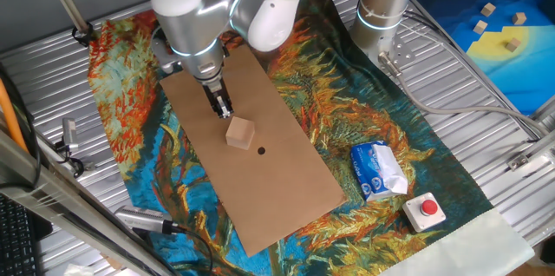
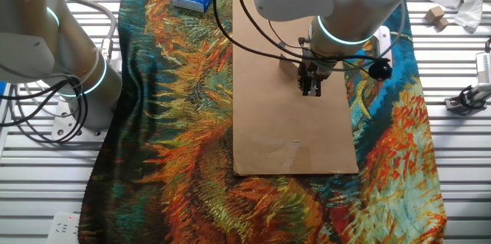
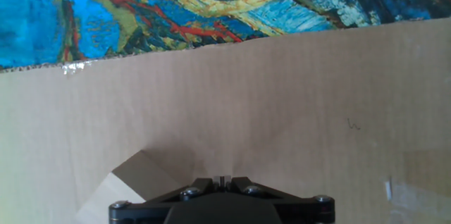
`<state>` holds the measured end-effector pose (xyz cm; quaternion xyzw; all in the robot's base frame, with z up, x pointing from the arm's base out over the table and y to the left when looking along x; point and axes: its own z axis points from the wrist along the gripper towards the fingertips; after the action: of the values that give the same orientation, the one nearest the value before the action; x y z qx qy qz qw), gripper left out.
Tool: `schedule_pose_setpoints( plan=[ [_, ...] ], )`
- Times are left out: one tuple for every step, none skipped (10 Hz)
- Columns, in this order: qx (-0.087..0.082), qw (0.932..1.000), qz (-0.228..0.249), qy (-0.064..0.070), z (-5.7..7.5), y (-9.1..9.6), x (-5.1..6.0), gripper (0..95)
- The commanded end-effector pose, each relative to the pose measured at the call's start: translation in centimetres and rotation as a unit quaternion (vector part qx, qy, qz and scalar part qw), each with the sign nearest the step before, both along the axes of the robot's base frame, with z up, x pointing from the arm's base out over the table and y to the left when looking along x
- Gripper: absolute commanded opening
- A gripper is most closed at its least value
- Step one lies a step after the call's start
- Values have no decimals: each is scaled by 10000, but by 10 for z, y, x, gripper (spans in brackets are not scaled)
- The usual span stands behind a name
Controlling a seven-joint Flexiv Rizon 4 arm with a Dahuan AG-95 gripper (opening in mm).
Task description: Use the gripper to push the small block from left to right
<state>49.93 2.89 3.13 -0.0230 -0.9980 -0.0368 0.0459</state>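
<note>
Silver-white arm bent over brown cardboard sheet, wrist vertical | narrow black gripper pointing down, fingers pressed together, clenched on nothing | small light-tan wooden cube on sheet, near tip.

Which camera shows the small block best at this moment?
One fixed view: the small block sits fully visible on the cardboard, beside the gripper. The other fixed view mostly hides it behind the arm; the hand view catches only a corner.
</note>
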Motion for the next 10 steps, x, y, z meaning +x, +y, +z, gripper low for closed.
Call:
schedule_pose_setpoints(
  plan=[
    [-73,9999,111,96,0,0,0,0],
    [-73,9998,176,91,0,0,0,0],
    [-69,9997,206,86,0,0,0,0],
    [-76,9997,233,70,0,0,0,0],
    [-97,9996,241,52,0,0,0,0],
    [-111,9996,251,51,0,0,0,0],
    [-109,9996,268,46,0,0,0,0],
    [-99,9995,287,51,0,0,0,0],
    [-93,9995,307,56,0,0,0,0],
    [-84,9994,324,75,0,0,0,0]
  ],
)
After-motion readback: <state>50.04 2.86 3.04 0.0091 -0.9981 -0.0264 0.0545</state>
